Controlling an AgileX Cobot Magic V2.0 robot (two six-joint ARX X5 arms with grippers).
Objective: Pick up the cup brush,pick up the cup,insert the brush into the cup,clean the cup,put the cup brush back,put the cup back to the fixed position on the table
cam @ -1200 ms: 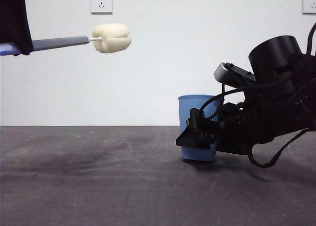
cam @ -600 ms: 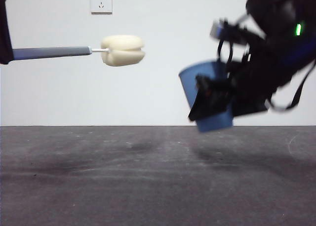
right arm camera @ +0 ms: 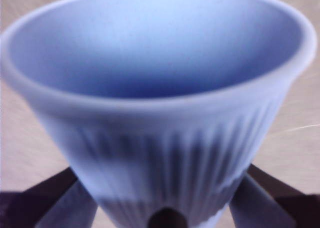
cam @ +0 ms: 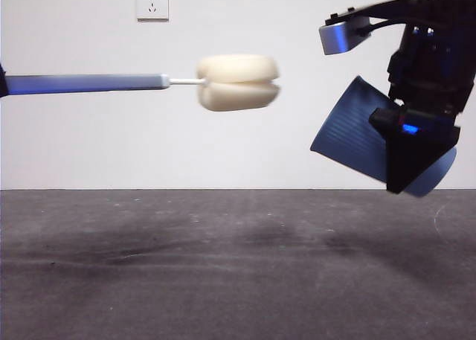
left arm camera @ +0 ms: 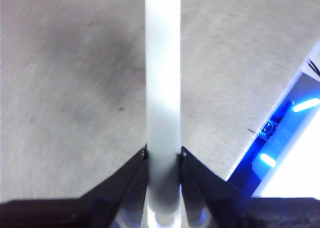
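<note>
The left gripper (left arm camera: pixel 163 160) has its jaws pressed on both sides of the grey handle of the cup brush (cam: pixel 236 82). The brush lies level in the air, high above the bench (cam: pixel 223 265), with its cream sponge head pointing toward the cup (cam: pixel 353 139). The right gripper (right arm camera: pixel 162 208) has its jaws wide and clamped on the lower ribbed wall of the blue cup. The cup is lifted and tilted, its mouth turned toward the sponge, a little apart from it.
</note>
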